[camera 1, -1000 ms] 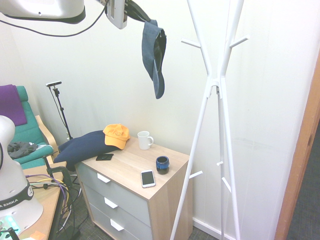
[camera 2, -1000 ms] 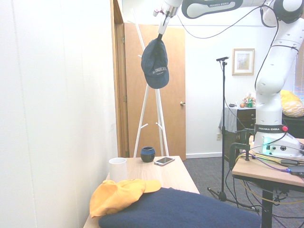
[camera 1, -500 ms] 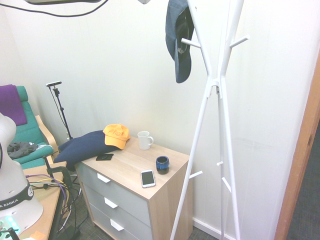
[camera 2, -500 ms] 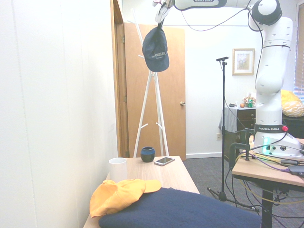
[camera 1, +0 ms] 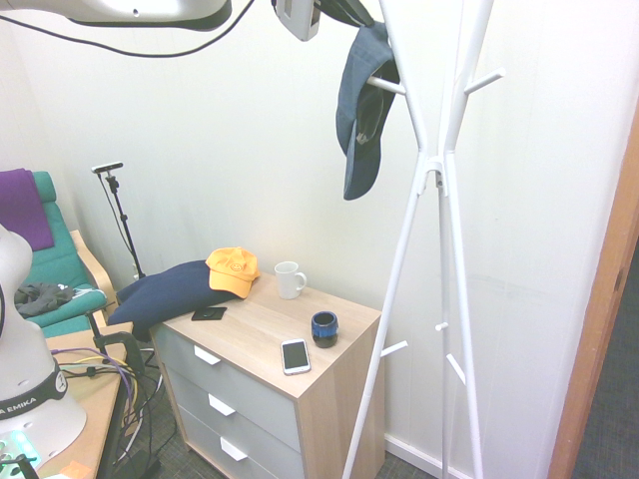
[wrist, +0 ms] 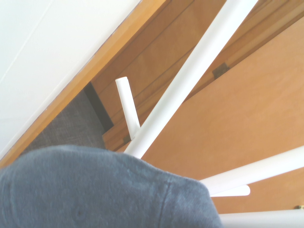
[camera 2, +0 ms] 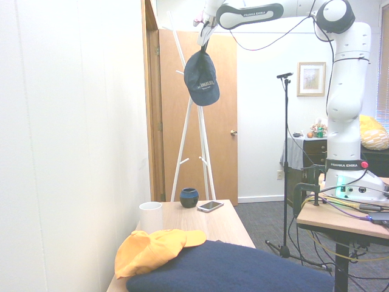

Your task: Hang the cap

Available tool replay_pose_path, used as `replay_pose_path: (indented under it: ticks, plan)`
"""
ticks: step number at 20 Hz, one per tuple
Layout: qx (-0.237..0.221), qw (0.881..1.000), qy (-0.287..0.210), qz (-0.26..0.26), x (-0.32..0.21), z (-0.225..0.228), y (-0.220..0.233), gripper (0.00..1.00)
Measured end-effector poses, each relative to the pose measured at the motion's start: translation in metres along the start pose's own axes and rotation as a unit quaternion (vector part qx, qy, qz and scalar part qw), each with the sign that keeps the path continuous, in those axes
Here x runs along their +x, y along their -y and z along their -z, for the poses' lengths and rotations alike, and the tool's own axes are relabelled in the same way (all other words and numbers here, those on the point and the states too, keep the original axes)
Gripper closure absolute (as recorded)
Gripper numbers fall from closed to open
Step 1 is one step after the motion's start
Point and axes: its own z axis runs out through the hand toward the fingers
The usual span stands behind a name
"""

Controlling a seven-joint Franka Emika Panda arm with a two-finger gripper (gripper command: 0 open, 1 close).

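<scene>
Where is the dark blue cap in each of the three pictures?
First exterior view: the cap hangs near the top, right of centre, against a peg of the white coat stand.
Second exterior view: the cap hangs near the top centre, below the gripper, in front of the stand.
Wrist view: the cap fills the bottom.
Shared landmark: the white coat stand.

a wooden drawer chest [camera 1: 250, 334] with grey drawer fronts stands in the lower middle of the first exterior frame. on its tabletop: an orange-yellow cap [camera 1: 233, 270] resting against a navy cushion [camera 1: 165, 291], a white mug [camera 1: 289, 279], a dark blue cup [camera 1: 323, 327], a white phone [camera 1: 295, 355] and a small black item [camera 1: 209, 313]. a green armchair [camera 1: 52, 269] sits far left.
</scene>
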Motion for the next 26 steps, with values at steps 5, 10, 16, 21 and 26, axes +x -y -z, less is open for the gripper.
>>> replay_pose_path:
  ticks: [5,10,16,21,26]
  plan:
    - [0.001,1.000,0.009,-0.008,-0.012,-0.007,0.002,0.00]
    - [0.000,1.000,0.008,-0.013,-0.015,-0.003,-0.005,0.00]
    - [-0.001,1.000,0.006,-0.017,-0.015,-0.001,-0.007,0.00]
    - [-0.003,1.000,0.005,-0.020,-0.014,-0.001,-0.010,0.00]
    - [0.018,0.999,0.029,-0.043,-0.014,0.009,-0.015,0.00]
